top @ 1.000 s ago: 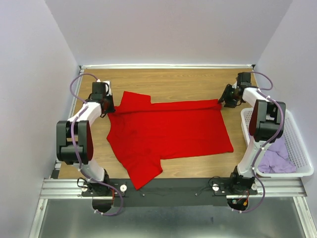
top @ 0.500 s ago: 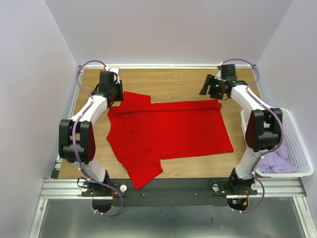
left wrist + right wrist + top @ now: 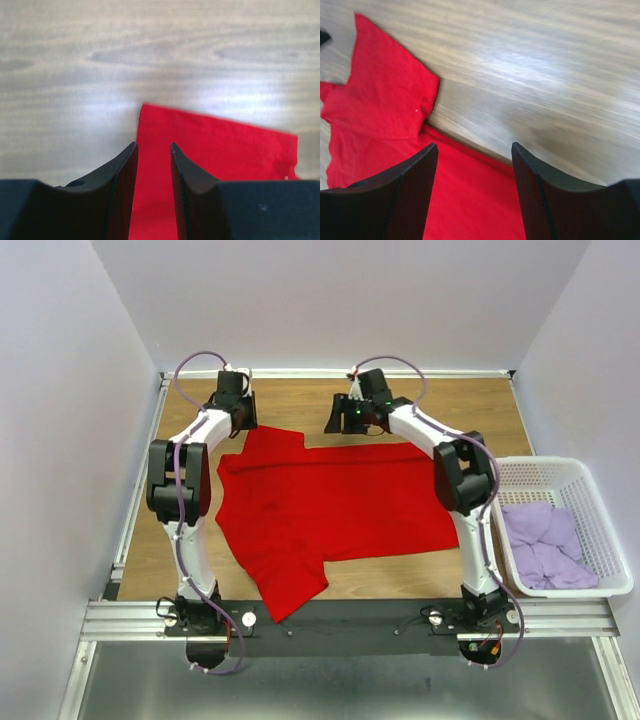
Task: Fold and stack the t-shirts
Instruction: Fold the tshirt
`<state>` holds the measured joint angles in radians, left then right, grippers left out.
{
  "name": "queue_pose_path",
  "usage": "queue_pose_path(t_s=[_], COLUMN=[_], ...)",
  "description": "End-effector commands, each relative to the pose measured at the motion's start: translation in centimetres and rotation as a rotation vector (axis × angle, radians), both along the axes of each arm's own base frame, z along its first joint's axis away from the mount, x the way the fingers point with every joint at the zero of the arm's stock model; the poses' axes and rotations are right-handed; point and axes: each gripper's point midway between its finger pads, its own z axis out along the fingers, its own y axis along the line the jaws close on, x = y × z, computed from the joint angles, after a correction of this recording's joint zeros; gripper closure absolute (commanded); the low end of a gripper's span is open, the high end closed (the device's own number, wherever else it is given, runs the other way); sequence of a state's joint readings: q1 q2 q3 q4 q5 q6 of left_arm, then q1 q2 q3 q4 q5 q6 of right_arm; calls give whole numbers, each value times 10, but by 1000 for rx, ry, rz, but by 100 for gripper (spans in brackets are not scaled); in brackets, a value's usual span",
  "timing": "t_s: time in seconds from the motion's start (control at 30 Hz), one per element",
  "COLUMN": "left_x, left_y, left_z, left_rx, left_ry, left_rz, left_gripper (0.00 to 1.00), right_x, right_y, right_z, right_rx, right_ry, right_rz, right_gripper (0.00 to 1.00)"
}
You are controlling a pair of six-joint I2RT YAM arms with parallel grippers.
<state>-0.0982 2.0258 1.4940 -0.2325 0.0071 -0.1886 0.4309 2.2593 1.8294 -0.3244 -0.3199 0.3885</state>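
1. Top external view: a bright red cloth t-shirt [image 3: 340,505] lies spread flat on the light wooden table [image 3: 480,410], its hem towards the right and one sleeve hanging near the front edge. At the table's right side stands a white plastic lattice basket [image 3: 545,475] with crumpled pale lilac cloth t-shirts [image 3: 545,540] inside it. Both arms reach to the far side. The left gripper [image 3: 240,418] is over the shirt's far left sleeve, and the right gripper [image 3: 338,422] is just beyond the shirt's far edge, near the middle. From here I cannot tell how either pair of fingers stands.

2. Left wrist view: the left gripper [image 3: 154,145] points down at the red sleeve [image 3: 215,150], whose corner lies flat on the wood [image 3: 150,60]. Its two dark fingers [image 3: 120,175] stand a narrow gap apart, with red cloth showing between them, and nothing looks pinched.

3. Right wrist view: the right gripper [image 3: 474,146] has its fingers [image 3: 415,185] set wide apart and holding nothing. Below them runs the red shirt's far edge [image 3: 470,200]; the sleeve [image 3: 385,100] lies flat to the left, with bare wood [image 3: 545,65] beyond.
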Motion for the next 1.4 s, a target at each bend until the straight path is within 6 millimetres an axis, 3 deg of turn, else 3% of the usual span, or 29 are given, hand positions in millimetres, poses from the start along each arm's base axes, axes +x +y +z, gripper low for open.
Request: queue_pose_path(t_s=[0.0, 0.17, 0.33, 0.5, 0.87, 1.0, 1.13, 1.23, 1.37], left_x=[18, 25, 26, 21, 2, -1, -3, -3, -4], left_y=[4, 6, 8, 5, 1, 1, 1, 0, -7], left_z=[-10, -28, -43, -54, -68, -68, -69, -69, -58], left_rx=[13, 19, 21, 18, -3, -1, -1, 1, -35], left_ry=[1, 22, 55, 90, 190, 194, 198, 198, 174], left_rz=[28, 34, 36, 18, 4, 3, -9, -24, -42], left_gripper=[60, 60, 60, 60, 64, 74, 100, 100, 100], right_x=[4, 7, 10, 0, -23, -21, -20, -18, -18], right_y=[43, 69, 90, 98, 120, 122, 123, 124, 128], right_z=[-15, -42, -52, -78, -107, -110, -109, -102, -80], right_rx=[80, 91, 116, 115, 123, 131, 129, 136, 160], right_ry=[17, 37, 36, 85, 146, 152, 142, 133, 103], right_rz=[70, 98, 126, 147, 201, 196, 196, 202, 233], right_gripper=[33, 33, 33, 34, 47, 56, 84, 98, 99])
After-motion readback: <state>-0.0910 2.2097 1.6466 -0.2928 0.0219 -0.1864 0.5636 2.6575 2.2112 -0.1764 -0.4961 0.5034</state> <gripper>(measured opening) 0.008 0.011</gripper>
